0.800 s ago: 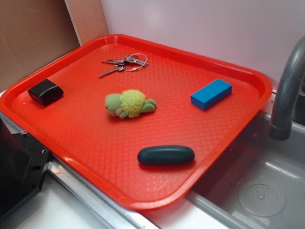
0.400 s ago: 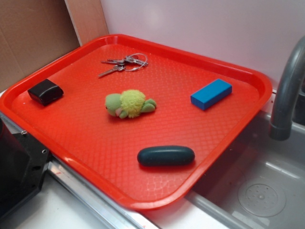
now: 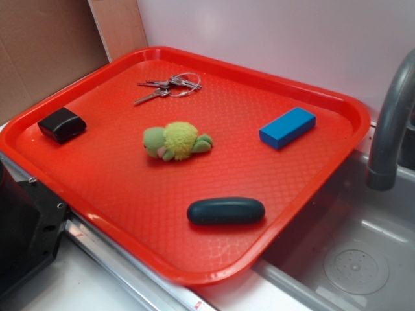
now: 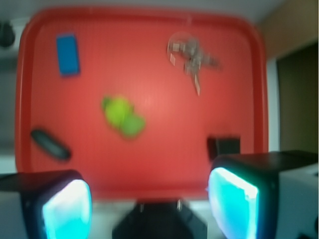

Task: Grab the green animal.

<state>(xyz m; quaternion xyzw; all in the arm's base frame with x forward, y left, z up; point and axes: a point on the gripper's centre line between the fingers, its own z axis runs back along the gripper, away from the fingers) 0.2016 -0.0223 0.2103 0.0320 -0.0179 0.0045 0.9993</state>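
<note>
The green animal point(image 3: 175, 141) is a small plush turtle with a light green head and fuzzy yellow-green shell, lying near the middle of the red tray point(image 3: 117, 181). In the wrist view the green animal point(image 4: 123, 116) shows blurred, well ahead of my gripper point(image 4: 149, 204). My gripper hangs high above the tray's near edge, open, with nothing between its two cyan pads point(image 4: 67, 209). It does not appear in the exterior view.
On the tray also lie a dark teal oval object point(image 3: 225, 211), a blue block point(image 3: 287, 127), a bunch of keys point(image 3: 168, 86) and a small black box point(image 3: 61, 124). A grey sink point(image 3: 350, 259) with a faucet point(image 3: 389, 123) is right of the tray. Cardboard stands at back left.
</note>
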